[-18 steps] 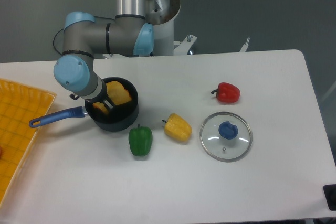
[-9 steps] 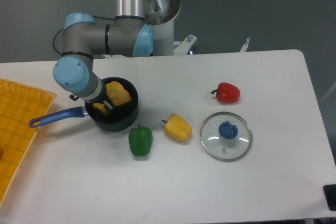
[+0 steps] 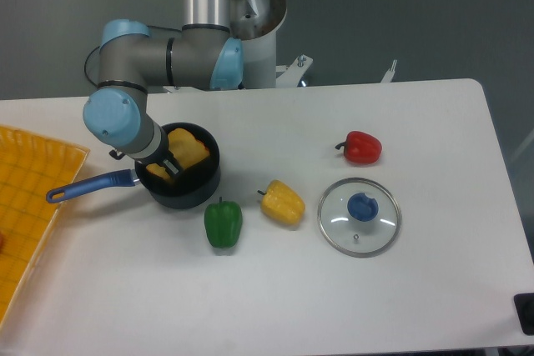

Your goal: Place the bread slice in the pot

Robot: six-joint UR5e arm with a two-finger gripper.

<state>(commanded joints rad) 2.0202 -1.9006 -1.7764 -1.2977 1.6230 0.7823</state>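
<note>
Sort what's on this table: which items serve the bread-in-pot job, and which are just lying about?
In the job: bread slice, pot, end effector reaching into the pot.

Lying about: green pepper, yellow pepper, red pepper, glass lid, yellow tray.

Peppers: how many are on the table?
3: the red pepper far right, the yellow pepper in the middle, the green pepper just below the pot.

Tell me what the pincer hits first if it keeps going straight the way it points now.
Most likely the pale yellow bread slice lying inside the round dark saucepan. The pincer points down into the pot, right at the slice; depth is unclear, so the pot floor might come first.
</note>
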